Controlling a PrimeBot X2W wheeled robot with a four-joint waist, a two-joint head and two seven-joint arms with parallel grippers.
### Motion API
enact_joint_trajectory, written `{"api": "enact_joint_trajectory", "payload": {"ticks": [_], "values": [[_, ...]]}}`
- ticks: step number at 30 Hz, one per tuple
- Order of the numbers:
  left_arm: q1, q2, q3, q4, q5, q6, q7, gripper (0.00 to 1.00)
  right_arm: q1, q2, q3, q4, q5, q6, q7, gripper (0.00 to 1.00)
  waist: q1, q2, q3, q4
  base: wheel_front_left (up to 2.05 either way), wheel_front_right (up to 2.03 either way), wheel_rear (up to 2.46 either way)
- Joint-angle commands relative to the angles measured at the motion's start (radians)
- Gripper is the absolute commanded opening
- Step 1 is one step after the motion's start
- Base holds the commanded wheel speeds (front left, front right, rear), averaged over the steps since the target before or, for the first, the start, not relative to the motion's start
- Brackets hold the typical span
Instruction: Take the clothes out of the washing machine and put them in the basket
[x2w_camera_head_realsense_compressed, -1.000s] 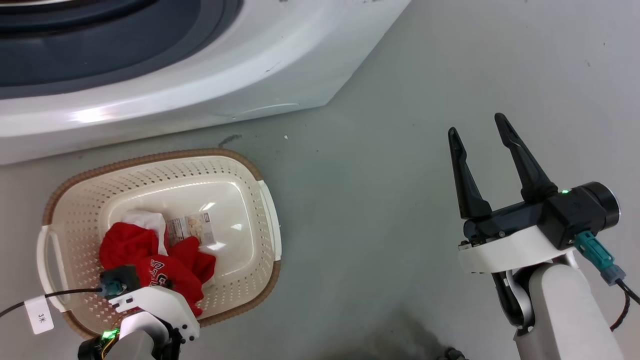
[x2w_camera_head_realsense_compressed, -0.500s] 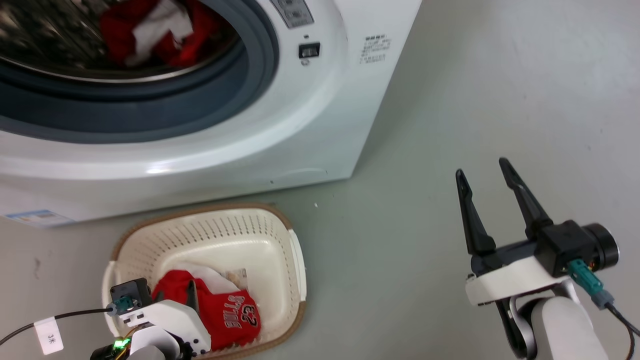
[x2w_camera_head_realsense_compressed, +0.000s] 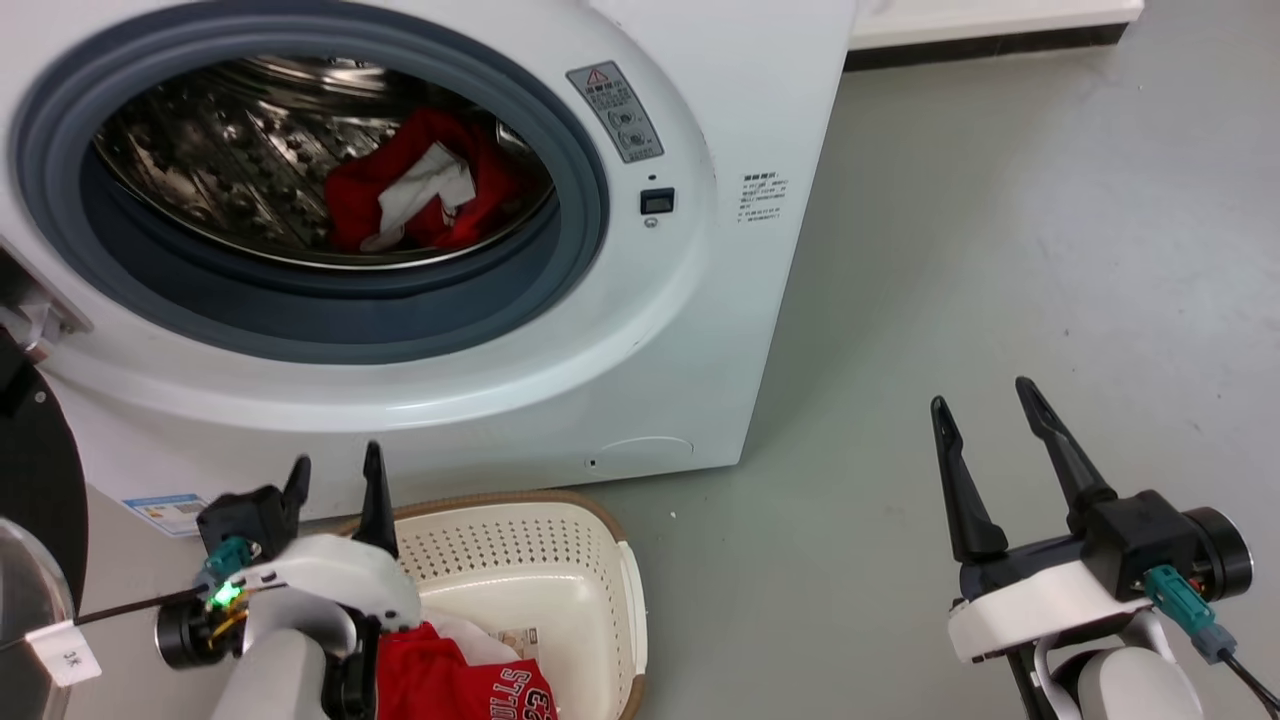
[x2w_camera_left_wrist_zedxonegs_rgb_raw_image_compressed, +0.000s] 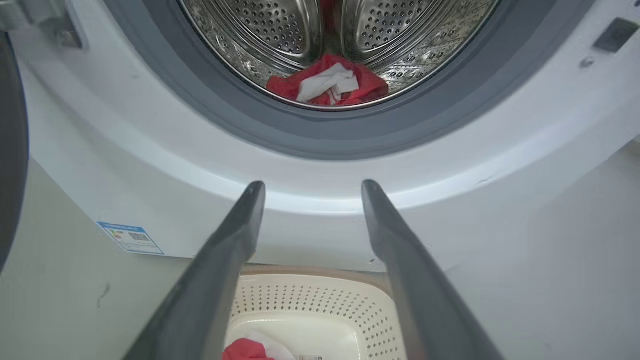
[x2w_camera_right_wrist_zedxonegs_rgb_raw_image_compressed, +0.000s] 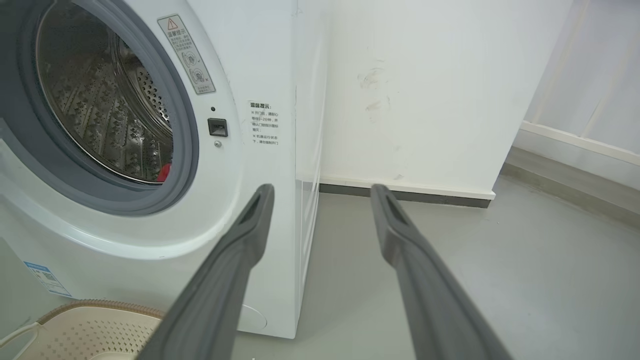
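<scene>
Left gripper (x2w_camera_head_realsense_compressed: 337, 460) lifted from basket (x2w_camera_head_realsense_compressed: 520, 545), fingers apart

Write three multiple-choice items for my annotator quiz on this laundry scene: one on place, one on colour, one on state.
1. Where does the basket stand? A) on the floor before the washing machine B) on top of it C) behind it
2. What colour is the garment in the drum? A) blue B) red with white C) green
3. How is the left gripper? A) shut on cloth B) open, empty C) shut, empty
Key: 1A, it sits low at the machine's front; 2B, red and white folds show; 3B, fingers apart, nothing between.
</scene>
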Motion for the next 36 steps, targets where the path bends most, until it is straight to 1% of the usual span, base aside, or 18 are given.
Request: {"api": "enact_joint_trajectory", "payload": {"ticks": [1, 6, 9, 14, 18, 24, 30, 36], "values": [[0.007, -0.006, 0.010, -0.051, 0.029, -0.006, -0.002, 1.00, 0.016, 0.001, 0.002, -0.009, -0.008, -0.001, 0.007, 1.00, 0.0002, 0.0000, -0.023, 0.001, 0.00, 0.00, 0.00], [-0.047, -0.010, 0.019, -0.115, 0.070, -0.026, -0.002, 1.00, 0.028, 0.001, 0.007, -0.025, -0.009, -0.001, 0.020, 1.00, 0.0002, 0.0000, -0.037, -0.008, 0.00, 0.00, 0.00], [-0.075, -0.010, 0.021, -0.113, 0.077, -0.038, -0.002, 1.00, 0.027, 0.001, 0.008, -0.030, -0.012, -0.001, 0.023, 1.00, 0.0002, 0.0000, -0.036, -0.014, 0.00, 0.00, 0.00], [-0.201, 0.016, 0.003, -0.040, 0.093, -0.064, 0.002, 1.00, 0.010, 0.001, 0.021, -0.041, -0.012, -0.001, 0.029, 1.00, 0.0002, 0.0000, -0.005, -0.046, 0.00, 0.00, 0.00], [-0.327, 0.061, 0.003, 0.049, 0.093, -0.078, 0.025, 1.00, -0.006, 0.001, 0.030, -0.045, 0.003, -0.001, 0.023, 1.00, 0.0002, 0.0000, 0.042, -0.089, 0.00, 0.00, 0.00], [-0.502, 0.144, 0.013, 0.188, 0.084, -0.089, 0.103, 1.00, -0.043, 0.002, 0.037, -0.031, 0.036, -0.001, 0.001, 1.00, 0.0002, 0.0000, 0.147, -0.164, 0.00, 0.00, 0.00], [-0.656, 0.226, 0.011, 0.299, 0.078, -0.101, 0.205, 1.00, -0.090, 0.002, 0.065, -0.011, 0.077, -0.001, -0.021, 1.00, 0.0002, 0.0000, 0.261, -0.239, 0.00, 0.00, 0.00], [-0.807, 0.313, -0.002, 0.357, 0.088, -0.105, 0.335, 1.00, -0.134, 0.002, 0.102, 0.004, 0.128, -0.001, -0.028, 1.00, 0.0002, 0.0000, 0.381, -0.311, 0.00, 0.00, 0.00]]}}
